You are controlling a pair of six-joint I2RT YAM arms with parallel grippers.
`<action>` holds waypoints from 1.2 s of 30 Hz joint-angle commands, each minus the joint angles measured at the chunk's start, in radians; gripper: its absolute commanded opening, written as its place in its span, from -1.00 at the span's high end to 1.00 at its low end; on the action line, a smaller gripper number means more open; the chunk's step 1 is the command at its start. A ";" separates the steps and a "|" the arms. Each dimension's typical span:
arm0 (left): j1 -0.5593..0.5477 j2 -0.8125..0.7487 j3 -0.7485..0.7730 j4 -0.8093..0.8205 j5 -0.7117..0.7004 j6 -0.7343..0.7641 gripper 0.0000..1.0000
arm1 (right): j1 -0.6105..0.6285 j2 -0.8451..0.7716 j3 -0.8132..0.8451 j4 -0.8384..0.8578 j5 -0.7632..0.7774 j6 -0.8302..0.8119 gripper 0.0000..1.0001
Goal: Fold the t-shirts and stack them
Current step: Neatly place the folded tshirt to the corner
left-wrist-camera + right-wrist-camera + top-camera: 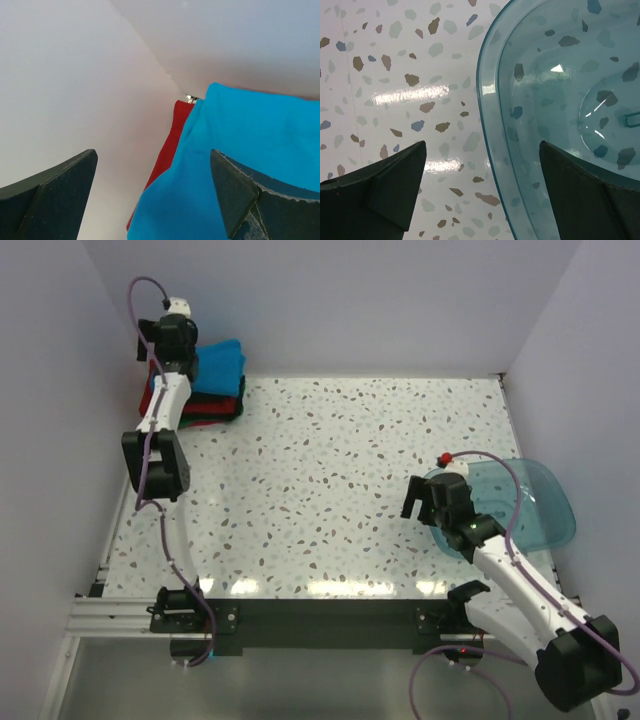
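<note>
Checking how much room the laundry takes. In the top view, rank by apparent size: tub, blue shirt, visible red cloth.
1. tub, largest
2. blue shirt
3. red cloth, only slivers show beneath the stack, so its true size is unsure

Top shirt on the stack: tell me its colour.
The top shirt is plain bright blue, clearest in the left wrist view.

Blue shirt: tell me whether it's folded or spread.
Folded: the blue shirt lies as a compact rectangle atop the other shirts.
</note>
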State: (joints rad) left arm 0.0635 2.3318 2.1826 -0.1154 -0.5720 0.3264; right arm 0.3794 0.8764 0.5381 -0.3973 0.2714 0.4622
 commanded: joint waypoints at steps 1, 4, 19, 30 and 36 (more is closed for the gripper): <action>0.012 -0.113 0.014 0.033 -0.095 -0.153 -1.00 | 0.001 -0.025 0.019 0.032 0.011 -0.011 -0.97; 0.010 -0.224 0.025 -0.102 -0.026 -0.301 -1.00 | 0.001 -0.060 0.028 0.032 -0.012 -0.019 -0.97; -0.448 -1.067 -1.067 -0.388 0.242 -0.986 -1.00 | 0.006 -0.169 0.066 -0.081 -0.110 0.003 -0.97; -0.789 -1.183 -1.383 -0.540 0.074 -1.328 -1.00 | 0.006 -0.205 0.002 -0.023 -0.239 -0.002 -0.97; -0.789 -1.204 -1.388 -0.495 0.077 -1.294 -1.00 | 0.006 -0.197 -0.013 -0.023 -0.235 0.006 -0.97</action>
State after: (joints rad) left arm -0.7212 1.1606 0.7620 -0.6140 -0.4377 -0.9367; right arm 0.3813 0.6823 0.5232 -0.4423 0.0566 0.4576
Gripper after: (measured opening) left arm 0.997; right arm 0.986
